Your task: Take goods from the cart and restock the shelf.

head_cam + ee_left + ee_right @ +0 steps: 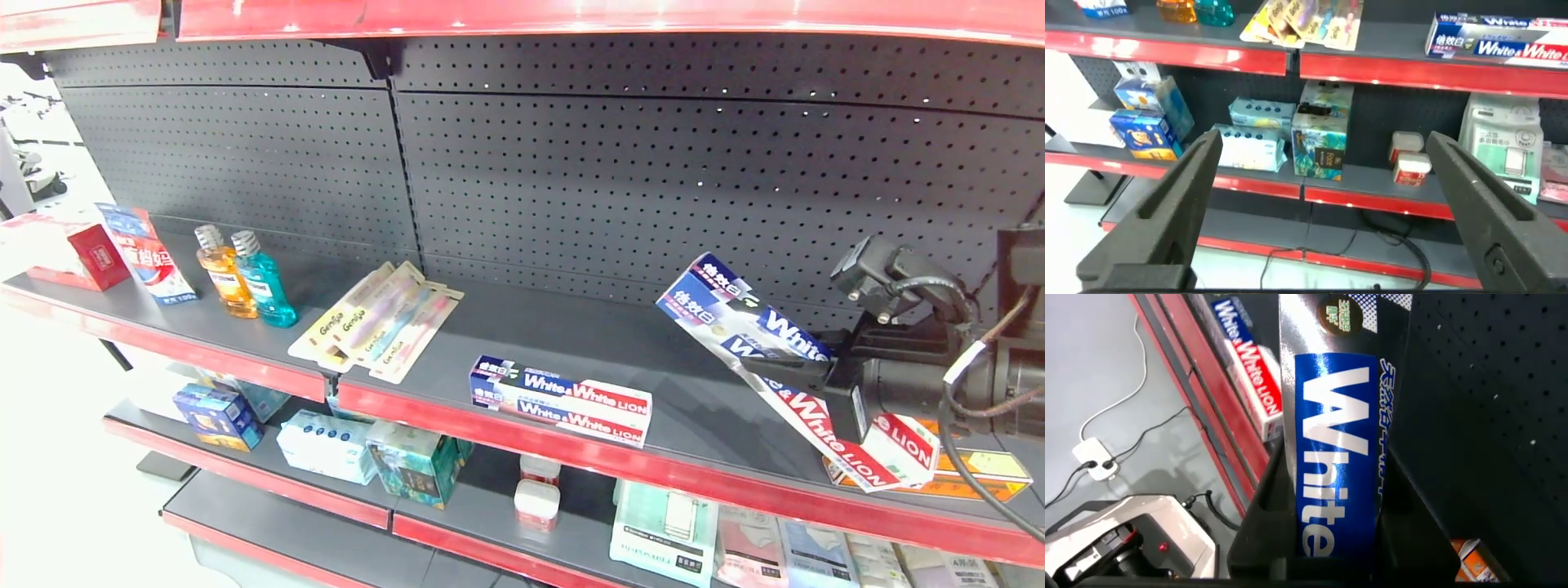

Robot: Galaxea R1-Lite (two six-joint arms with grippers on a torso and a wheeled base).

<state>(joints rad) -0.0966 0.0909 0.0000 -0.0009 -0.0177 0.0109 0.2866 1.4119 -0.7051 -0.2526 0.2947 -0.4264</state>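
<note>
My right gripper (804,371) is shut on a long blue, white and red toothpaste box (747,322), held tilted above the right part of the dark shelf (571,335). The box's lower end hangs near the red front edge, over a flat orange pack (976,474). In the right wrist view the box (1339,441) runs lengthwise between the fingers of the right gripper (1335,535). A matching toothpaste box (563,400) lies at the shelf's front centre and is also in the left wrist view (1503,37). My left gripper (1327,220) is open and empty, facing the lower shelves.
Toothbrush packs (380,322), orange and teal mouthwash bottles (245,278) and a red box (77,253) stand further left on the shelf. A black pegboard (612,180) backs it. Lower shelves hold tissue packs (1253,143) and small boxes (1409,159). Free shelf lies between the toothpaste boxes.
</note>
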